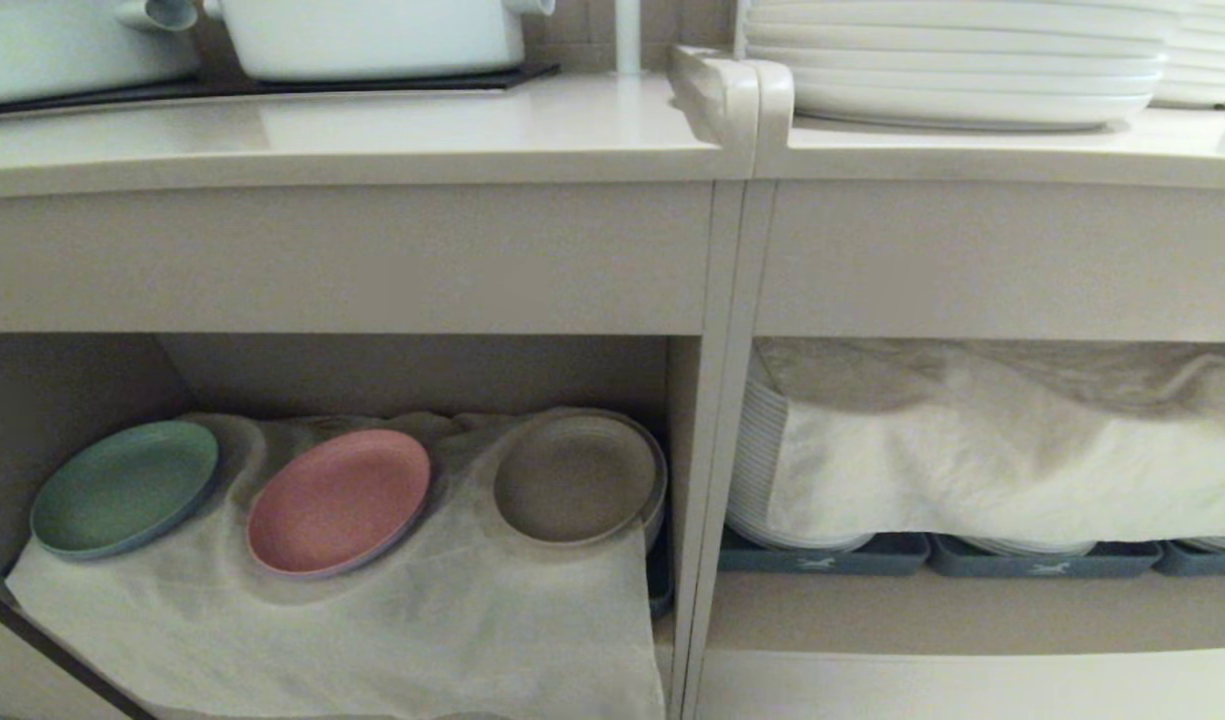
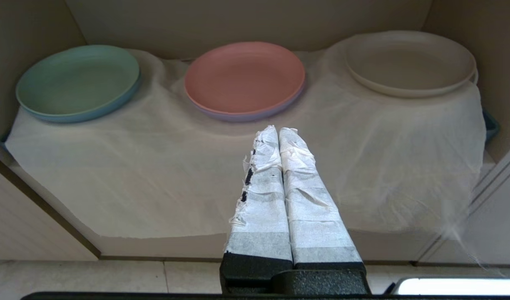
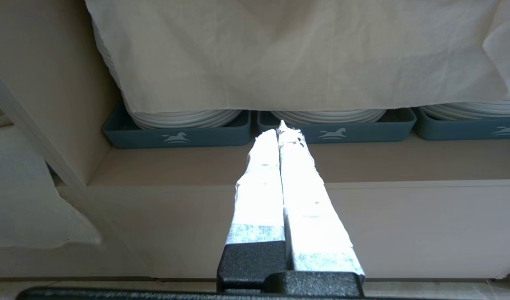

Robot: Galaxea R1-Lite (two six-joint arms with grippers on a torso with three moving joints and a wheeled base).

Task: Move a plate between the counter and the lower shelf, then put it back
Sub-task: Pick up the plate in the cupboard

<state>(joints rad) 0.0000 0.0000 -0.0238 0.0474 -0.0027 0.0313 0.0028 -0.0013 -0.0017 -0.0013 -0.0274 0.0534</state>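
Taped left claw (image 2: pixel 279 130) pressed together, empty, just short of pink plate (image 2: pixel 245 79); right claw (image 3: pixel 281 127) likewise, parked. Your cream plate (image 2: pixel 409 62) sits beside pink plate on cloth (image 2: pixel 163 175), lower shelf (image 1: pixel 412 375). Risk: you snag gauze, drag plates off; grab wrong plate.

green plate (image 1: pixel 124 487), pink plate (image 1: pixel 338 500), grey-blue trays (image 1: pixel 822 556)

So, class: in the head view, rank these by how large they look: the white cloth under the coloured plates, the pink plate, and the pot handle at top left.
1. The white cloth, by far the largest.
2. The pink plate.
3. The pot handle, smallest, though the frame edge cuts it off.
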